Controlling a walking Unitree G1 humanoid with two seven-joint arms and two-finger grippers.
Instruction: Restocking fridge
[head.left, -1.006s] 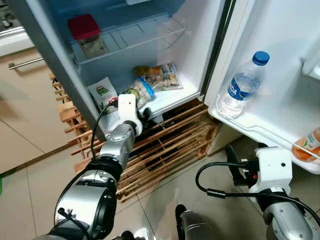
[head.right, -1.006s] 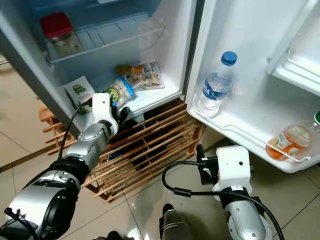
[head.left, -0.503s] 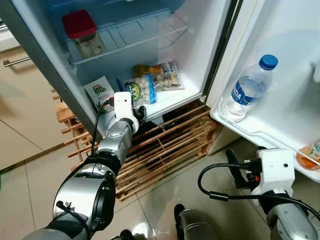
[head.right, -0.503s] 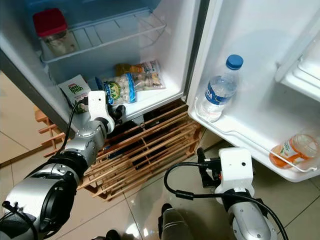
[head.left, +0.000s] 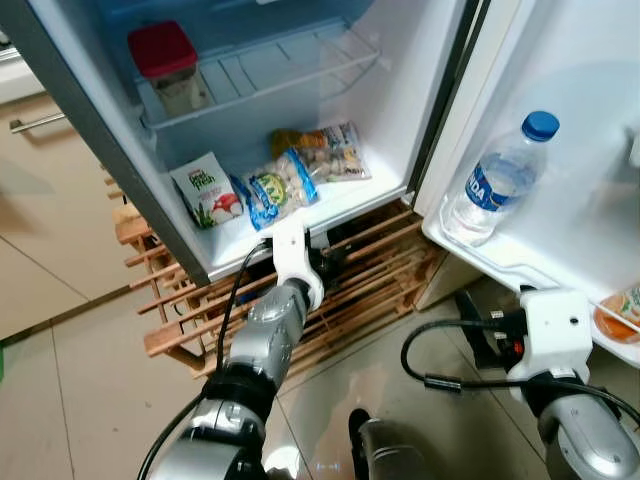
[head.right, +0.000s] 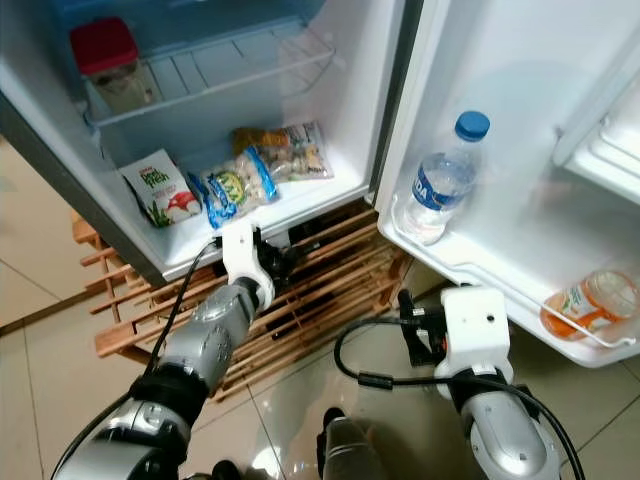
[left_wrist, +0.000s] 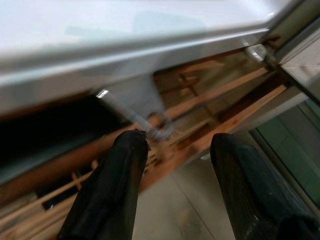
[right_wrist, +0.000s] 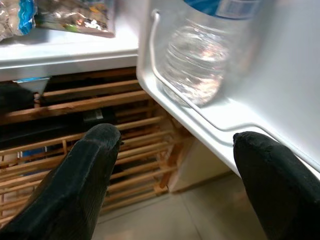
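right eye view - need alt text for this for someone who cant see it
An open fridge holds snack packets on its bottom shelf and a red-lidded jar on the wire shelf above, with a water bottle in the door shelf. The left gripper sits low by the wooden slatted rack under the fridge; the right gripper hangs below the door.

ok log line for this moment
left gripper: open, empty, below fridge floor | right gripper: open, near water bottle

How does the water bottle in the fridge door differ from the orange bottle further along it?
The water bottle stands upright; the orange bottle does too. The water bottle is clear with a blue cap and blue label; the orange bottle holds orange liquid. Both sit on the door shelf.
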